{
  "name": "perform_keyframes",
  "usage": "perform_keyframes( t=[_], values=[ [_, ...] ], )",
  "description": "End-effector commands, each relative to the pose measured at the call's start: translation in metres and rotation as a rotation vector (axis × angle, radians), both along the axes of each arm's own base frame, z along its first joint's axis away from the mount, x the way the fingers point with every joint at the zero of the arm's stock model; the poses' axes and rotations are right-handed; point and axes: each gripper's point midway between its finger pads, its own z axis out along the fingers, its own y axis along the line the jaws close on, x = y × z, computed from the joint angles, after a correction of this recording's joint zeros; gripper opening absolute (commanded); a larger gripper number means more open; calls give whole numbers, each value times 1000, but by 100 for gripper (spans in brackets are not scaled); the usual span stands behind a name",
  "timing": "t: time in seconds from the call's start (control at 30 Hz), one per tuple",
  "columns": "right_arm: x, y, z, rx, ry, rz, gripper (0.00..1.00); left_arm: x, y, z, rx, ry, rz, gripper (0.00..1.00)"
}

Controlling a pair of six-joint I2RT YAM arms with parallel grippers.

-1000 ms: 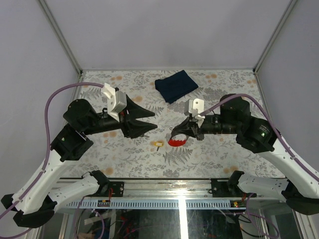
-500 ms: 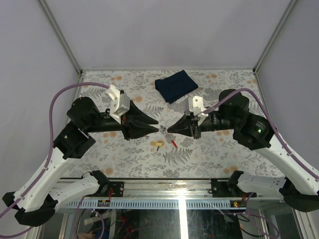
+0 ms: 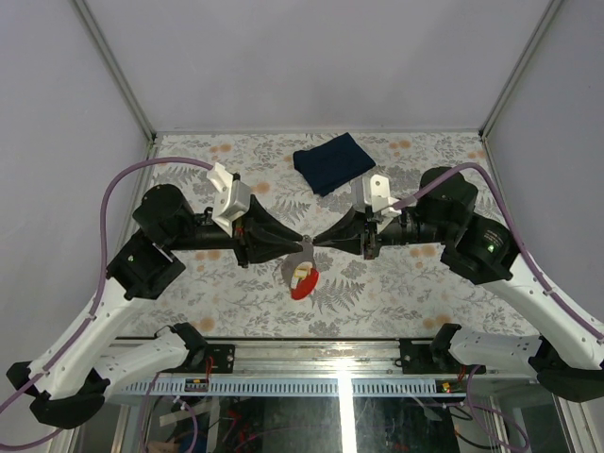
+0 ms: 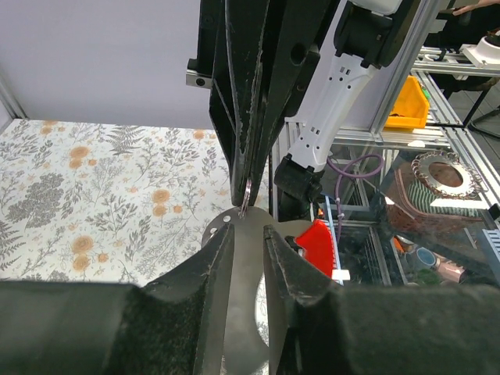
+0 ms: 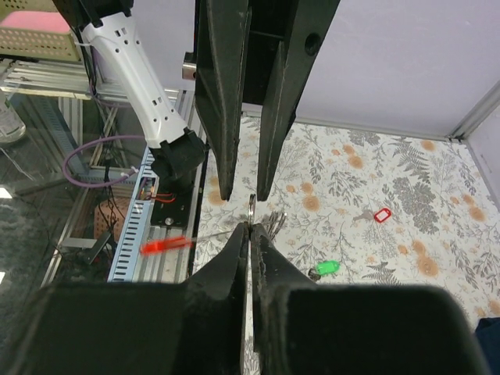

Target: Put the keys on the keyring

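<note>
The keyring (image 3: 291, 268) is caught at its top edge by the right claw (image 5: 249, 228). That claw's two fingers are pressed together on the thin metal, which stands edge-on and upright just past their tips. The rest of the ring hangs down from this pinch, under the point where the two claws meet tip to tip above the table (image 3: 396, 283). Its red tag (image 3: 302, 288) dangles lowest, below the claws and a little to the left claw's side.

The left claw (image 4: 246, 230) faces the right one head-on. Its fingers (image 5: 226, 117) stand a narrow gap apart. In the right wrist view, the ring's upper edge sits in that gap at the very tips, touching neither finger as far as can be seen. From the left wrist view, the grey of the ring shows through the slot between the left fingers, with the red tag off to one side beyond them.

Neither key is in a claw. The yellow-headed key (image 3: 302, 274) shows directly beneath the meeting tips; how far below the hanging ring it is, and whether it touches the ring, cannot be told. The green-headed key (image 5: 326, 268) lies flat on the table below the right claw's tips and slightly to one side of them.

A folded dark blue cloth (image 3: 332, 162) lies well beyond both claws, at the far side of the table.
</note>
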Motion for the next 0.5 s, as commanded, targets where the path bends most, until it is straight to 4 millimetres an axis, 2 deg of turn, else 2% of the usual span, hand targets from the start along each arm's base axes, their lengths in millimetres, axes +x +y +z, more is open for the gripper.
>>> perform_keyframes(
  t=[0.0,0.47],
  values=[
    [-6,3,27,96,-34,27,0,1,-2,8,-38,-26,-12,20],
    [-7,9,26,113,-7,49,0,-4,-6,11,-63,-22,-50,16]
  ],
)
